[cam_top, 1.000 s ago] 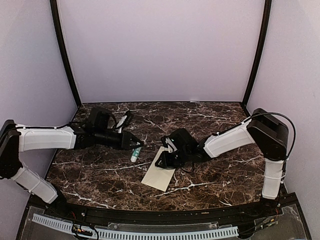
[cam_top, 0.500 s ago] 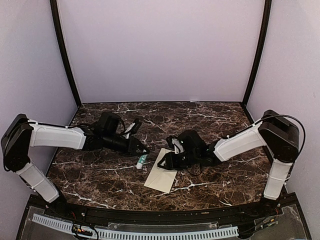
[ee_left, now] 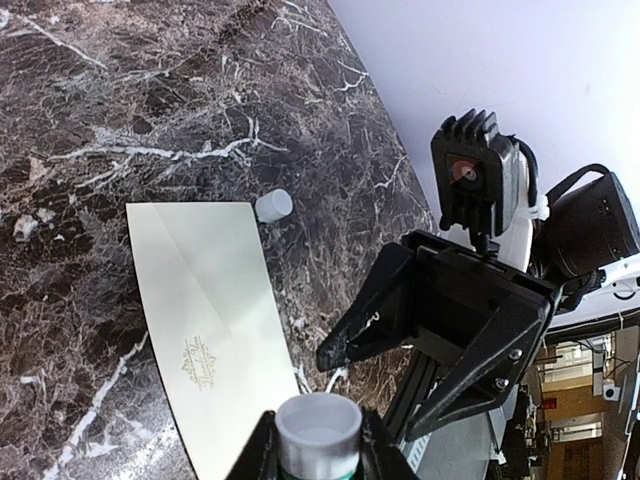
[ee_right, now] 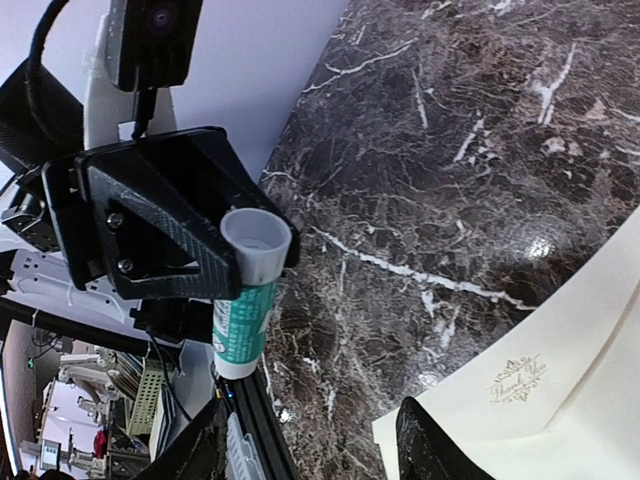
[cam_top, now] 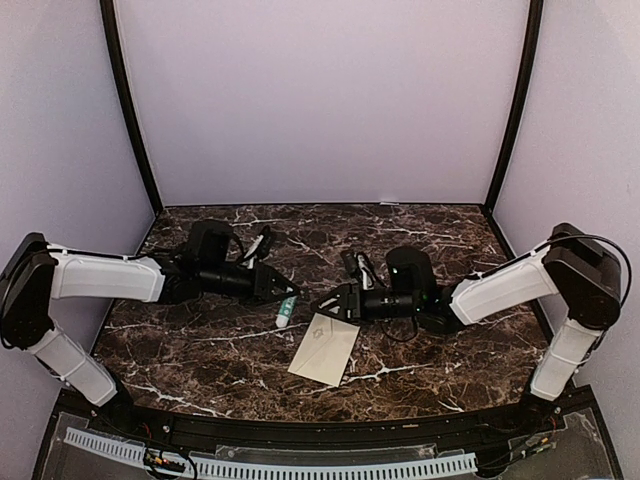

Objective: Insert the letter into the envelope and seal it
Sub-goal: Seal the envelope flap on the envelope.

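Near the envelope's (cam_top: 323, 350) far edge, right fingers (ee_right: 427, 450) stand parted.

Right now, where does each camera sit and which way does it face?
Top external: above, behind the bases, looking down on the table; left arm and right arm show.
Left wrist: behind the left claw, facing envelope and right claw; own fingers grip a tube.
Right wrist: faces the left claw over the envelope; own fingertips show.
Shared: envelope, tube.

cream envelope (cam_top: 323, 348), brown marbled table (cam_top: 200, 350)
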`<move>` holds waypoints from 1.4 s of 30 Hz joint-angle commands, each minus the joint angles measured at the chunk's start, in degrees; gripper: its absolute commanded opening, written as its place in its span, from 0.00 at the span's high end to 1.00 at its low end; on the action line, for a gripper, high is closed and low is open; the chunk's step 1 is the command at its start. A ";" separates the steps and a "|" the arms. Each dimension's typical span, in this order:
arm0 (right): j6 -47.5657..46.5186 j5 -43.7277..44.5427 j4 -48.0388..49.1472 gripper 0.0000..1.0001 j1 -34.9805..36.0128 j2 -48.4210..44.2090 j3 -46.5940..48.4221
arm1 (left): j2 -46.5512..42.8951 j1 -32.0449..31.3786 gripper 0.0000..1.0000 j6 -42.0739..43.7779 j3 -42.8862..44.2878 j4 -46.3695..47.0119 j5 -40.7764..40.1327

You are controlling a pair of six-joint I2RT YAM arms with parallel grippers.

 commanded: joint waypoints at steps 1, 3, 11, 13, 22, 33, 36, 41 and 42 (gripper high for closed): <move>1.88 -2.68 7.26 0.46 1.65 -2.25 1.33 | -4.73 0.16 0.97 -2.61 -1.40 4.26 -0.81; 1.88 -2.01 6.36 0.46 2.45 -1.60 3.27 | -5.54 0.14 0.97 -3.72 -2.23 6.21 -0.59; 2.85 -2.27 7.40 0.56 4.32 2.92 8.86 | -7.14 -0.30 0.97 -4.61 -2.96 7.83 -1.00; 2.69 -2.43 6.35 0.57 4.64 3.99 10.41 | -7.31 -0.50 0.97 -4.70 -3.09 8.03 -1.27; 3.77 -2.25 7.44 0.61 5.49 6.63 11.86 | -8.34 -0.81 0.97 -4.99 -3.06 8.50 -2.03; 5.37 -1.74 11.91 0.72 5.47 7.38 11.34 | -8.35 -1.18 0.96 -5.34 -3.77 8.41 -0.88; 5.40 -1.60 12.05 0.77 5.48 7.14 11.10 | -8.42 -1.27 0.94 -5.64 -4.08 8.56 -0.49; 5.21 -0.88 12.04 0.83 5.40 6.40 10.30 | -8.89 -1.29 0.84 -5.65 -4.20 8.80 -0.11; 5.15 -0.67 12.04 0.84 5.35 6.26 10.10 | -8.96 -1.32 0.82 -5.63 -4.27 8.74 0.13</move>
